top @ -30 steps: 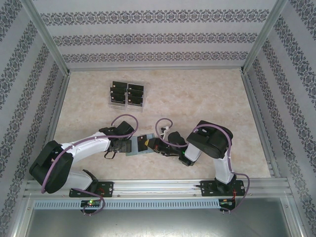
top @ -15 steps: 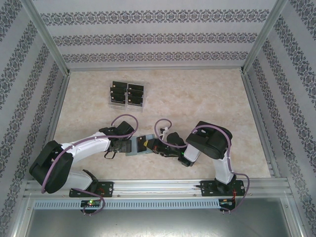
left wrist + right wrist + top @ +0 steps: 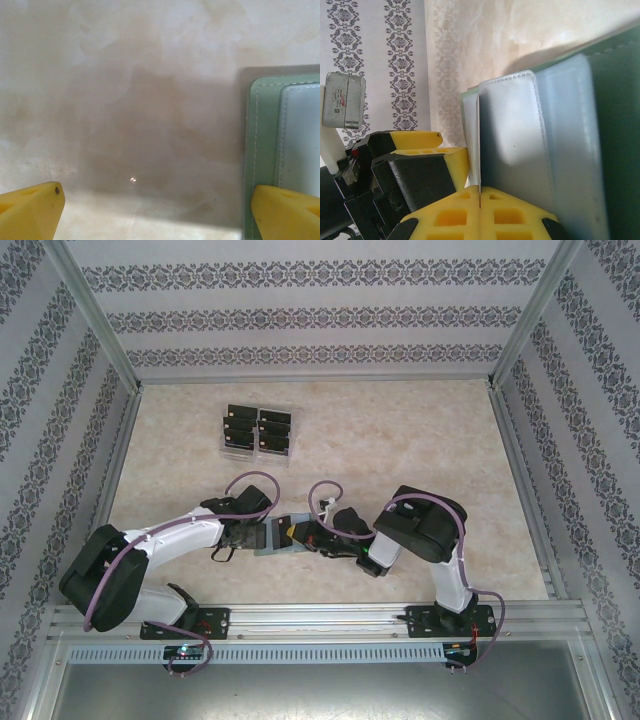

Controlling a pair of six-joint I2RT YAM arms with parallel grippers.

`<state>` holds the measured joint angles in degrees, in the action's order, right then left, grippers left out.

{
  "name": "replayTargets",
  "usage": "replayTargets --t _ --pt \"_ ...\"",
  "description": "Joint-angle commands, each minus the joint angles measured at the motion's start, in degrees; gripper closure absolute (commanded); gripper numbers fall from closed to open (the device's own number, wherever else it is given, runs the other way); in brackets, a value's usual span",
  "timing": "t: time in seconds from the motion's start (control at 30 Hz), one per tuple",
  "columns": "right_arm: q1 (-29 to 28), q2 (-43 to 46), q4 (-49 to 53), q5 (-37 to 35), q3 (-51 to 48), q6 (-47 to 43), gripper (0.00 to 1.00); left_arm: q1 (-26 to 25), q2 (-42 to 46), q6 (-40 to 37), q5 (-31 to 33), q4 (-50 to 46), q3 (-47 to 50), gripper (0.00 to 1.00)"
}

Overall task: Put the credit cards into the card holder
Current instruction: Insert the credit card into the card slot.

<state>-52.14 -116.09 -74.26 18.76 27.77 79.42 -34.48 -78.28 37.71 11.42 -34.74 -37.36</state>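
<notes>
Beige marbled table (image 3: 400, 440), patterned walls (image 3: 320, 310); grey-green holder (image 3: 262, 150) open, clear sleeves (image 3: 515, 150); left gripper (image 3: 156, 192) spread wide, right gripper (image 3: 479, 190) pinching a card (image 3: 289, 533).

A robot test cell in a lab is indicated: a marble-patterned tabletop (image 3: 400, 440) is boxed in by wallpapered panels (image 3: 320, 310) and aluminium frame rails (image 3: 320, 615), where a cabled left arm (image 3: 170, 540) and right arm (image 3: 430, 530) are bolted.
</notes>
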Motion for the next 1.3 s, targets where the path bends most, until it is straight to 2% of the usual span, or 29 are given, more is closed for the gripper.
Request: replayTargets --t 0.0,0.07,0.23,0.33,0.57,0.73,0.83,0.9,1.0,1.17,1.27 --pt "-1.0 -2.7 7.4 0.6 -0.7 0.1 1.0 0.5 -1.1 0.1 -0.3 -0.5 1.3 0.03" --pt "-1.0 -2.0 7.8 0.6 -0.9 -0.1 1.0 0.5 -1.2 0.2 -0.3 -0.4 1.3 0.03" --pt "-0.9 2.1 11.1 0.1 -2.0 -1.4 0.67 0.5 -0.9 0.6 -0.3 -0.2 1.4 0.03" --pt "-0.5 5.7 15.3 -0.4 -2.1 -2.8 0.54 0.5 -0.6 0.8 -0.4 -0.1 1.6 0.03" --pt "0.5 13.6 28.8 -0.7 -0.8 -7.2 0.35 0.4 0.4 0.9 -0.3 -0.3 1.3 0.03" --pt "1.3 18.1 37.2 -0.7 1.1 -11.0 0.32 0.4 1.2 0.8 -0.5 -0.5 0.6 0.03" --pt "1.9 20.8 43.0 -1.0 2.4 -13.7 0.33 0.5 2.3 0.5 -0.6 -1.2 -0.5 0.03" --pt "2.5 22.3 46.9 -1.1 3.5 -15.4 0.39 0.5 3.1 0.1 -0.8 -1.6 -1.7 0.03" --pt "3.8 23.4 49.8 -0.7 4.3 -17.0 0.57 0.5 3.7 -1.0 -1.4 -2.0 -4.0 0.02" --pt "4.5 23.8 52.0 -0.1 5.2 -18.4 0.98 -0.1 2.5 -2.6 -3.1 -1.8 -8.5 0.02" --pt "4.6 24.2 53.5 -1.1 5.1 -19.2 1.0 -1.6 0.5 -2.7 -3.6 -1.3 -11.0 0.02"
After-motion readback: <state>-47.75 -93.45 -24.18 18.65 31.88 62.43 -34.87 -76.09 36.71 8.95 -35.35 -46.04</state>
